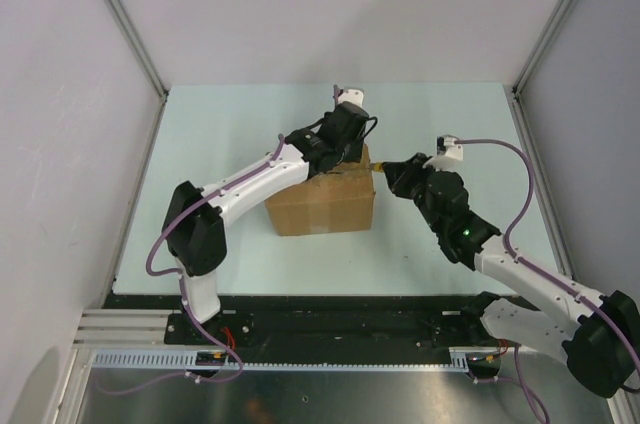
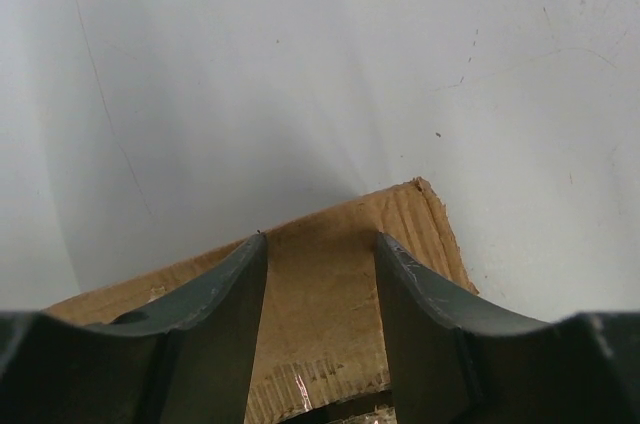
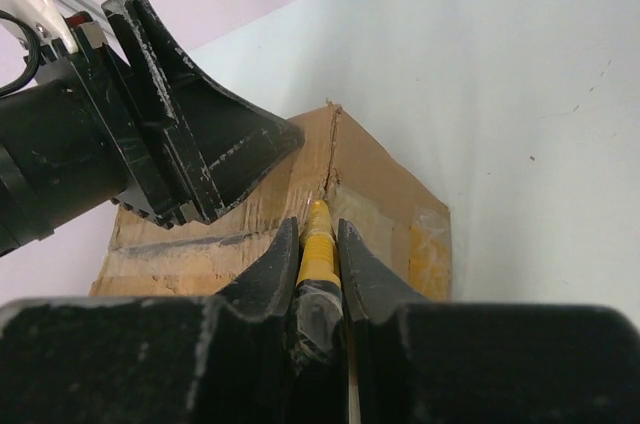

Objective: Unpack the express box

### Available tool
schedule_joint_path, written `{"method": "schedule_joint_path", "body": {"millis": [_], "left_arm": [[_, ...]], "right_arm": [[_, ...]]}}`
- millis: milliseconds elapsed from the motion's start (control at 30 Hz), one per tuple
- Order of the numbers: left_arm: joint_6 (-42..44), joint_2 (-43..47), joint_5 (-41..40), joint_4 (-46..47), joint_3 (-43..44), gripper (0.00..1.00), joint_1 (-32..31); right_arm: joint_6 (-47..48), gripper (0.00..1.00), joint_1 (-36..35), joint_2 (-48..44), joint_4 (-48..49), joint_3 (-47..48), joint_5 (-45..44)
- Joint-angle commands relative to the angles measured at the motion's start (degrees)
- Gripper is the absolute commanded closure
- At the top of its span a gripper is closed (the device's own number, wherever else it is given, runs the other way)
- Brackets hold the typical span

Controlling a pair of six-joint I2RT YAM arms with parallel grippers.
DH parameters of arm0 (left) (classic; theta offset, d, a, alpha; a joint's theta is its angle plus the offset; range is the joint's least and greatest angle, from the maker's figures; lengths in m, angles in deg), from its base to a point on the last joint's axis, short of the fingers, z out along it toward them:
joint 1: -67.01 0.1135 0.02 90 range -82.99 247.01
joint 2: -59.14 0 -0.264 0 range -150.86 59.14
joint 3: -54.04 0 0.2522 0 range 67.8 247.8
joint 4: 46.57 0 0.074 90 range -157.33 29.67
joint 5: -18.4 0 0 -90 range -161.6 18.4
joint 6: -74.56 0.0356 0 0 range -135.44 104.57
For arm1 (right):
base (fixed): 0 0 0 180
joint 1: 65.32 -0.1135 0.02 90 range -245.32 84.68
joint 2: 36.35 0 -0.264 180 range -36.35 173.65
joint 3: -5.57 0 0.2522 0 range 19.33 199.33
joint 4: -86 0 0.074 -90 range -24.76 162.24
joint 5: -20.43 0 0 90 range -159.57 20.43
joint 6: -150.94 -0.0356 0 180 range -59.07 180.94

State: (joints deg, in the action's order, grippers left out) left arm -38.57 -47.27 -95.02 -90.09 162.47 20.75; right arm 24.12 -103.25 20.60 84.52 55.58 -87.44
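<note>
Centre-frame, the express box (image 1: pixel 320 206) is pinned by the wide left gripper (image 2: pixel 320 249), seemingly for slitting by the yellow knife (image 3: pixel 318 256) clamped in the right gripper (image 3: pixel 318 229).

The plain brown rectangular corrugated-cardboard express box (image 1: pixel 322 204) at frame centre bears glossy clear tape strips (image 3: pixel 420 239), the slim yellow plastic utility knife (image 3: pixel 318 249) shows between charcoal-black fingers (image 3: pixel 268 279) of the right gripper (image 3: pixel 318 232), and white-and-black arms (image 1: pixel 250 184) trailing purple cables (image 1: pixel 515 159) stand over the pale mint-green table (image 1: pixel 230 124).
</note>
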Motion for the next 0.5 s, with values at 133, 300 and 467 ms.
{"method": "schedule_joint_path", "body": {"millis": [133, 300, 467], "left_arm": [[-2.6, -5.6, 1.6, -11.6, -2.3, 0.47, 0.6], [-2.6, -5.6, 1.8, -11.6, -2.0, 0.47, 0.6], [-2.6, -5.7, 1.9, -11.6, -1.9, 0.47, 0.5]], "right_arm": [[0.3, 1.00, -2.5, -2.4, -7.7, -2.9, 2.1], [0.4, 1.00, -2.7, -5.6, -11.3, -3.0, 2.2], [-0.4, 1.00, -3.2, -7.2, -12.0, -4.9, 2.9]]}}
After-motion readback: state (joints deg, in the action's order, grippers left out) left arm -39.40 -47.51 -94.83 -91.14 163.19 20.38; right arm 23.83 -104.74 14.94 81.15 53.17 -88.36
